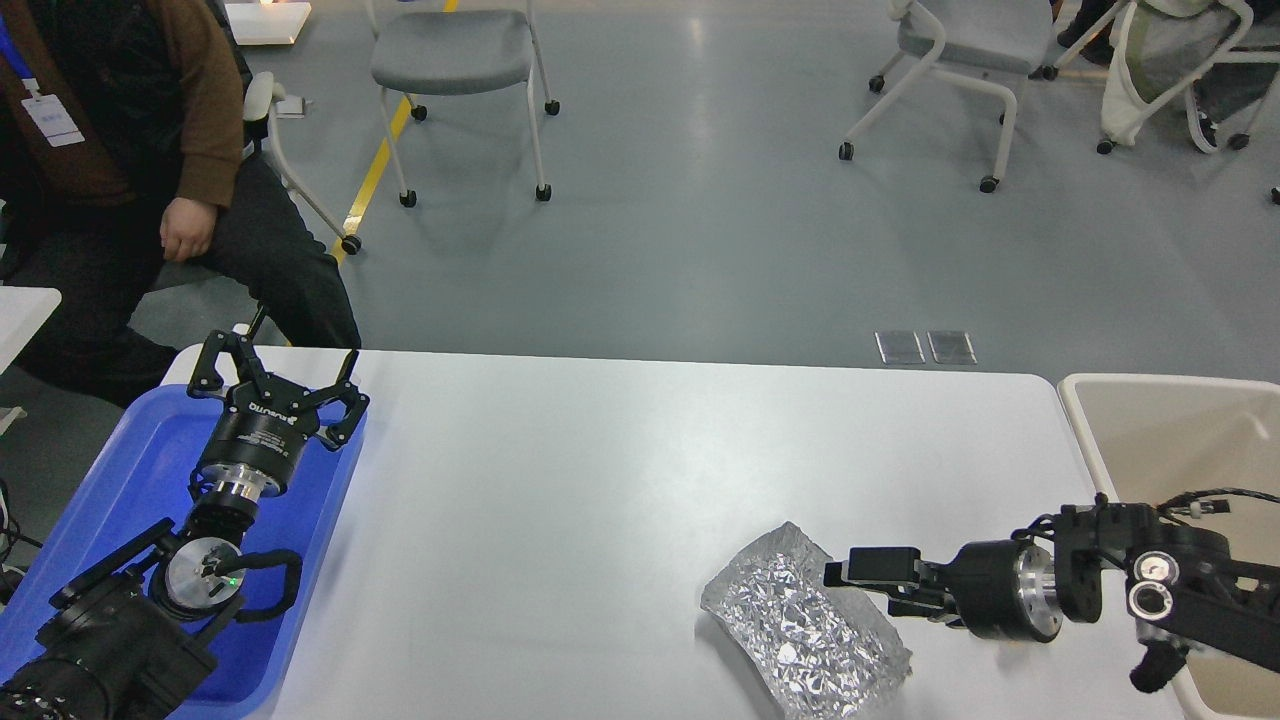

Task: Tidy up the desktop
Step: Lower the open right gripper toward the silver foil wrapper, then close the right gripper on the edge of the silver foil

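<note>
The crumpled silver foil bag (805,625) lay near the front edge of the white rectangular desktop (600,480); the right gripper (845,578) hovered open near its rim. The left gripper (280,375) hovered wide above the blue plastic tray (130,470).

More than one piece of writing shows. On the black round body of the left tool (283,370), which hangs over the blue tray (130,470) at the left edge of the worktop (600,470), there is a short white brand word. It stands upside down in this view and its letters are too small to read with certainty. The person (120,150) sitting beyond the far left corner wears a white badge (52,120) on a blue lanyard; its print cannot be read.
</note>
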Controlling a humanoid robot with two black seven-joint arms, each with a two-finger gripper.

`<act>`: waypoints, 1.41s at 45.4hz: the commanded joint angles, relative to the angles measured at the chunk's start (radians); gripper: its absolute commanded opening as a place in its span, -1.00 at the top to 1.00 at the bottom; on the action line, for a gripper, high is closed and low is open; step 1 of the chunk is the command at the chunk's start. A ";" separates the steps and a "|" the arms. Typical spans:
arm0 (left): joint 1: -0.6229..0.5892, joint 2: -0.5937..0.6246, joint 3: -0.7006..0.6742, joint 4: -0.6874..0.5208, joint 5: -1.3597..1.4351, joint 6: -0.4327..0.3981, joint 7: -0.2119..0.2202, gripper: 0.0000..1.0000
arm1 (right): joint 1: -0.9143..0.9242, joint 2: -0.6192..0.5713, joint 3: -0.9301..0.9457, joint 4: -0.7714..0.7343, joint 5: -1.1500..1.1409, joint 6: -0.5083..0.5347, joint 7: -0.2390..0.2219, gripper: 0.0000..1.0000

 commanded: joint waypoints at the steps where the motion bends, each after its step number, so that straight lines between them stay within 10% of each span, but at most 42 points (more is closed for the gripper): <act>1: -0.001 0.000 0.000 0.000 0.000 0.000 0.000 -1.00 | 0.033 0.097 -0.029 -0.106 -0.053 -0.031 0.014 -1.00; 64: -0.001 0.000 0.000 0.000 0.000 0.000 0.000 -1.00 | 0.010 0.306 -0.167 -0.439 -0.368 -0.277 0.201 -1.00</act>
